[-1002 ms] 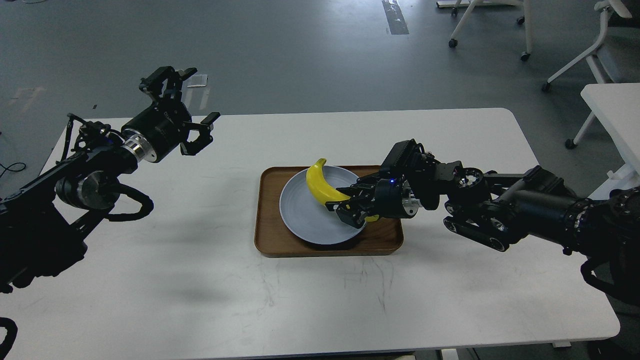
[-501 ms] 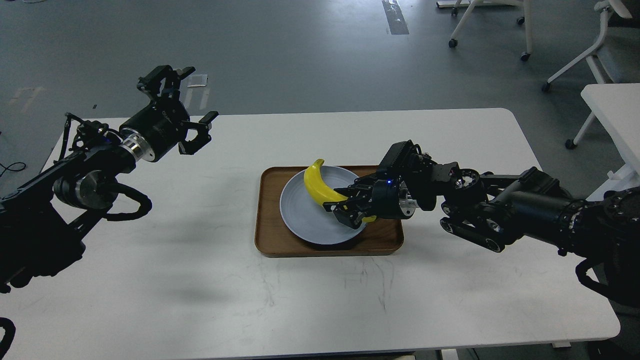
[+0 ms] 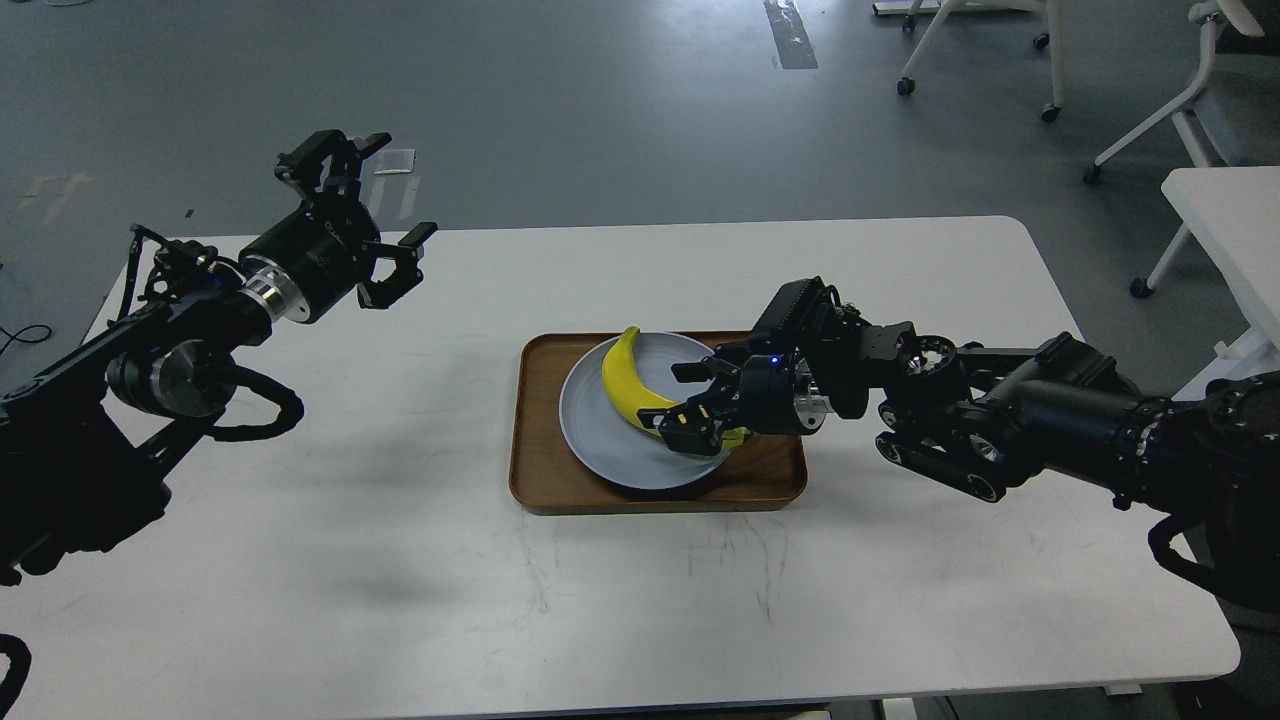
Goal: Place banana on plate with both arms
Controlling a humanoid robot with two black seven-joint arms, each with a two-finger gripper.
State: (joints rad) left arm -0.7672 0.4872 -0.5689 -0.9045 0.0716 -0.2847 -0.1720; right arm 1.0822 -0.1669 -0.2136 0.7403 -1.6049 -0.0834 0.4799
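The yellow banana (image 3: pixel 624 384) lies curved on the pale blue plate (image 3: pixel 600 445), its dark tip pointing to the far rim. The plate sits on a brown wooden tray (image 3: pixel 532 480) at the table's middle. My right gripper (image 3: pixel 686 400) is at the banana's near right end, fingers spread apart above and below it, open. My left gripper (image 3: pixel 385 195) is open and empty, held above the table's far left, well away from the tray.
The white table (image 3: pixel 400 560) stretches around the tray. Beyond it is grey floor, with white chair legs on castors (image 3: pixel 1000 60) at the back right and another white table (image 3: pixel 1225 230) at the right edge.
My right gripper has opened and let go of the banana, which has dropped from a tilted, raised pose to lie on the plate. The left arm has barely moved.
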